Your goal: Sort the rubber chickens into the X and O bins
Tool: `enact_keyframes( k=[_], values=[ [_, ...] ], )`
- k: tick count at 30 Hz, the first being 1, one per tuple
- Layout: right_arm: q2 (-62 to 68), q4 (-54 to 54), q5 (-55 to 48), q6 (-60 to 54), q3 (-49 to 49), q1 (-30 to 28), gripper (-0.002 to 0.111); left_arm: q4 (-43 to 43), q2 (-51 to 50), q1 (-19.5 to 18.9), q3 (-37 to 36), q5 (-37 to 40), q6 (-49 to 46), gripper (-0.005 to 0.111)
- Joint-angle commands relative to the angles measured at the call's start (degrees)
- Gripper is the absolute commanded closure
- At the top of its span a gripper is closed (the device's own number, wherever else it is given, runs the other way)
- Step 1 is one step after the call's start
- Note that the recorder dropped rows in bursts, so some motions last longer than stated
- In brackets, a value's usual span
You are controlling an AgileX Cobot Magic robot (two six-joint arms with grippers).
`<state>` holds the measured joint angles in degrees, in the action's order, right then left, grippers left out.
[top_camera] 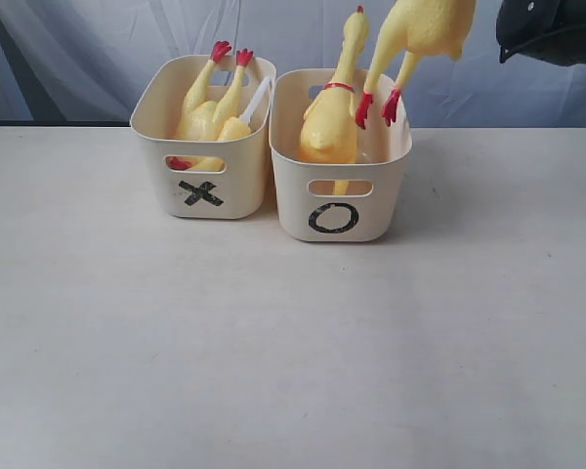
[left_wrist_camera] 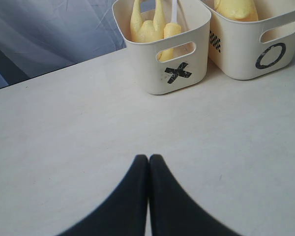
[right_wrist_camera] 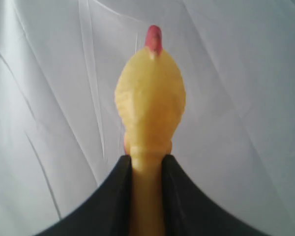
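The X bin (top_camera: 166, 166) stands left of the O bin (top_camera: 293, 205), the two touching. In the X bin lie a yellow chicken body (top_camera: 205, 112), red feet up, and a yellow piece with a white tube (top_camera: 258, 98). One whole rubber chicken (top_camera: 330, 127) stands upright in the O bin. My right gripper (right_wrist_camera: 147, 164) is shut on the neck of another chicken (right_wrist_camera: 150, 98). That chicken (top_camera: 422, 29) hangs above the O bin's right side, red feet down. My left gripper (left_wrist_camera: 148, 160) is shut and empty over the table in front of the X bin (left_wrist_camera: 142, 73).
The white table (top_camera: 273, 352) stretches in front of the bins. A pale cloth backdrop (top_camera: 78, 49) hangs behind them. The right arm's black housing (top_camera: 552, 29) shows at the top right. The O bin (left_wrist_camera: 236, 54) also shows in the left wrist view.
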<state>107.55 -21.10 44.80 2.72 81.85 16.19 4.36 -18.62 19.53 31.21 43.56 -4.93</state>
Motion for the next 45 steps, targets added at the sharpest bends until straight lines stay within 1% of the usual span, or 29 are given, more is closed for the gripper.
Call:
enact_keyframes(
  k=[1,18,26,33,45],
  values=[
    [0.9,5.3,-0.5,0.8,0.2,-0.1,0.109,-0.5,0.3,0.0,-0.2,-0.2,0.0,0.106],
    [6.0,18.1,-6.3,0.6,0.2,-0.1,0.109,-0.5,0.3,0.0,-0.2,-0.2,0.0,0.106],
    [8.1,19.8,-7.6,0.6,0.2,-0.1,0.109,-0.6,0.3,0.0,-0.2,-0.3,0.0,0.106],
    [8.2,27.5,-12.9,0.6,3.8,0.5,0.109,-0.6,0.3,0.0,-0.2,-0.3,0.0,0.106],
    [11.6,27.6,-22.5,0.4,9.9,3.6,0.109,-0.6,0.3,0.0,-0.2,0.0,0.0,0.106]
  ],
)
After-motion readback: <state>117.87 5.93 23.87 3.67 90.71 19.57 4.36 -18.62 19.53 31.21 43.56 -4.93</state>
